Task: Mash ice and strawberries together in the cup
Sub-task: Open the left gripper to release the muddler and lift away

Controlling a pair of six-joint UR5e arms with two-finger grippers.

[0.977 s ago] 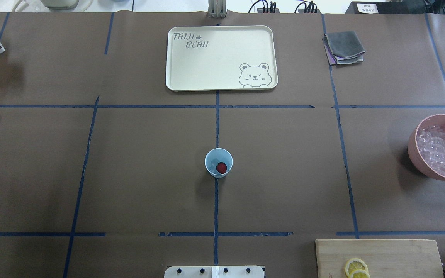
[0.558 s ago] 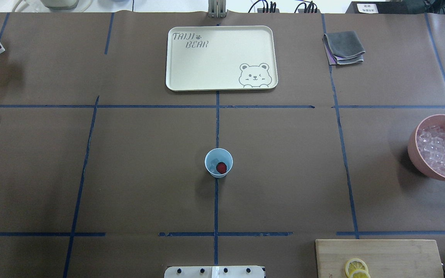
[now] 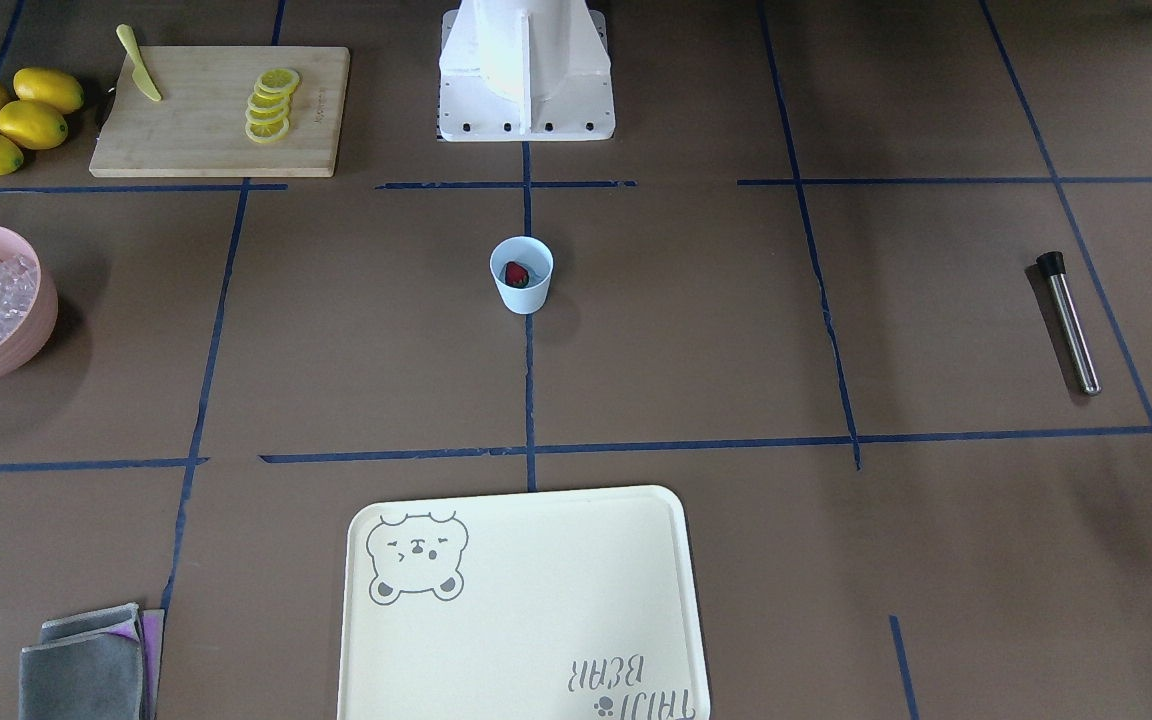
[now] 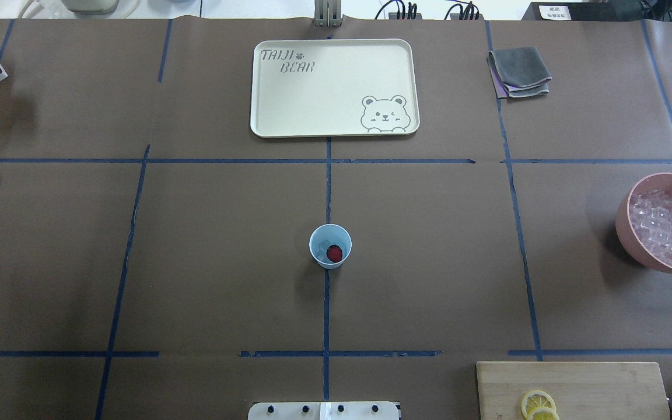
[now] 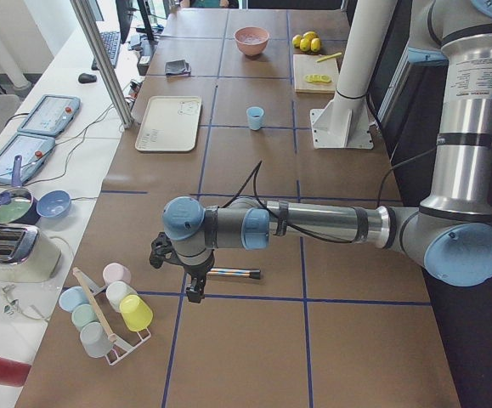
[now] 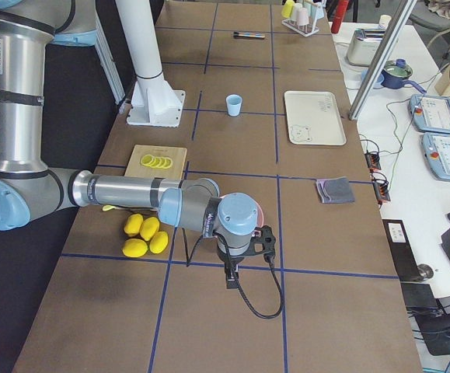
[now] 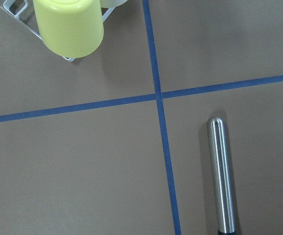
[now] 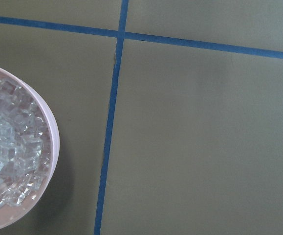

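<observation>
Cup, likely light and tippy, holds strawberry and ice. I'd brace its wall and take the slick steel muddler midshaft. I cannot tell whether the jaws of the left gripper or right gripper are open.

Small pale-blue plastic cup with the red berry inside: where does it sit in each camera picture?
Front-facing: small pale-blue plastic cup upper centre, below the white robot base.
Overhead: cup lower centre, on the middle tape line.
Exterior left: cup upper centre, far away.
Exterior right: cup upper centre.
Left wrist: not in it.
Right wrist: not in it.
Shared landmark: cream rectangular bear tray, near the cup in all four.
</observation>
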